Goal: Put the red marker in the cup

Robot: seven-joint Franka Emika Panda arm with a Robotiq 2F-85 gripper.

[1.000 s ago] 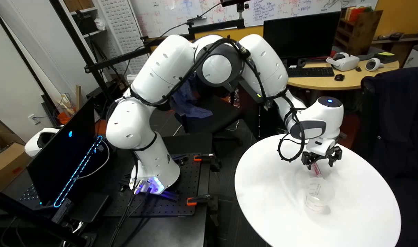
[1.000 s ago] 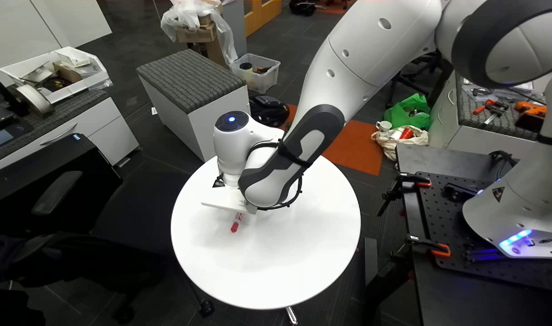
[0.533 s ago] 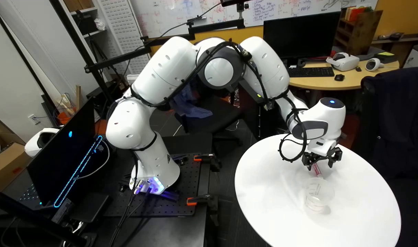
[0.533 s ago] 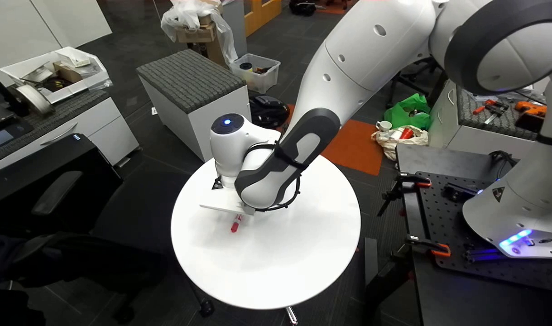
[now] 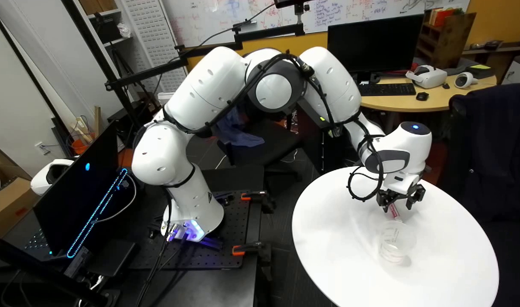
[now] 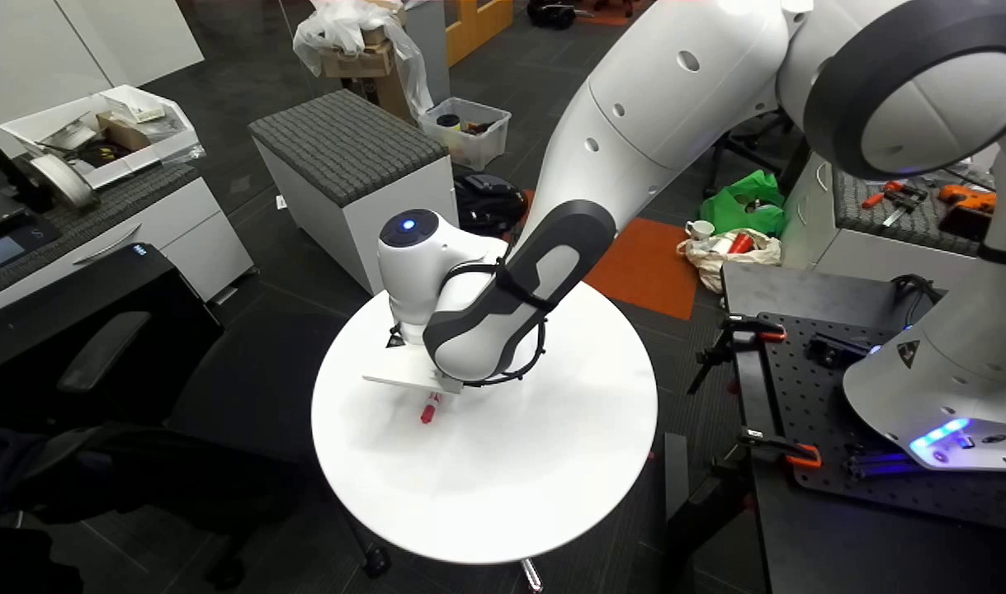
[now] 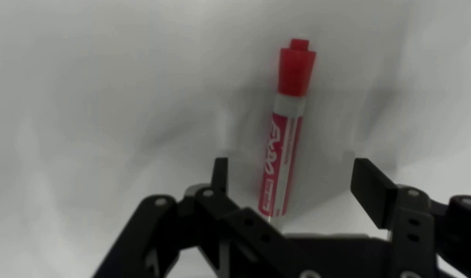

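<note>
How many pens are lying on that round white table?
1 that I can see: the red marker, lying on the white table beneath the open gripper. The arm may hide others.

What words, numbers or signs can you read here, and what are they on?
"EXPO": on the red marker, in the wrist view.
Smaller print on the red marker: too blurred to read.
Print on the clear cup: too faint to read.
Handwriting on the whiteboard: too small to read.
Keyboard: keys too small to read.
Mark on the dark device: maybe an "S", too small to be sure.
Dark triangle mark on the robot arm: too small.
</note>
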